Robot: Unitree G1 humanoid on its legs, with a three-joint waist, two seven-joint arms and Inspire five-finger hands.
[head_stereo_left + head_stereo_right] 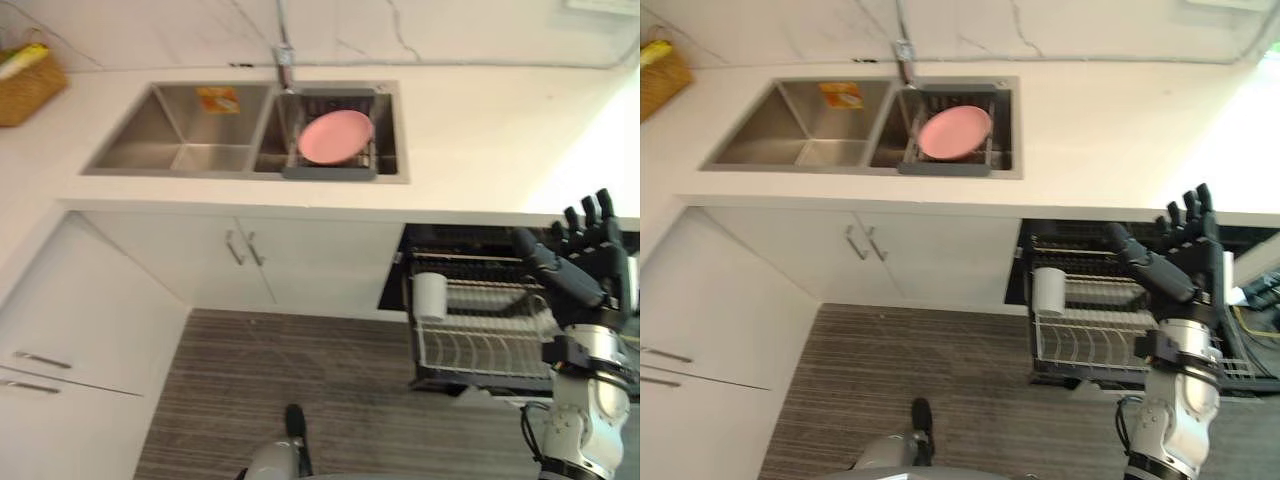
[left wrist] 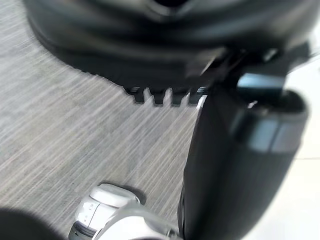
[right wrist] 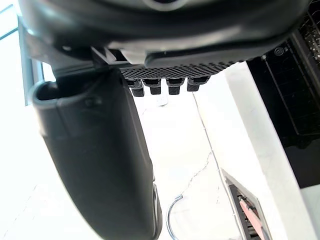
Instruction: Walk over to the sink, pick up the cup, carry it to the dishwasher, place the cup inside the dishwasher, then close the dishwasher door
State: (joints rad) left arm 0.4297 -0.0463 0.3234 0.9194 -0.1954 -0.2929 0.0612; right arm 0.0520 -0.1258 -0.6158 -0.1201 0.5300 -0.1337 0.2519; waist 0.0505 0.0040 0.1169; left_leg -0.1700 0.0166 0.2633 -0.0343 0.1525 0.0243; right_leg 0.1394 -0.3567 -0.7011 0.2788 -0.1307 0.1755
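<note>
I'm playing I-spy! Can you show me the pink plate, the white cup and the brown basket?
Round pink plate [image 1: 335,136]: left eye view, the middle of its face.
White cup [image 1: 430,295]: left eye view, its side wall.
Brown woven basket [image 1: 28,88]: left eye view, its woven front.

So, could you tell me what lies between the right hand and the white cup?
Only dishwasher rack wires, seen in the left eye view: the open right hand is raised at the rack's right, the cup stands at its left end.

plate [image 1: 335,136] pink | cup [image 1: 430,294] white | floor [image 1: 300,370] grey-striped | basket [image 1: 25,85] tan woven
</note>
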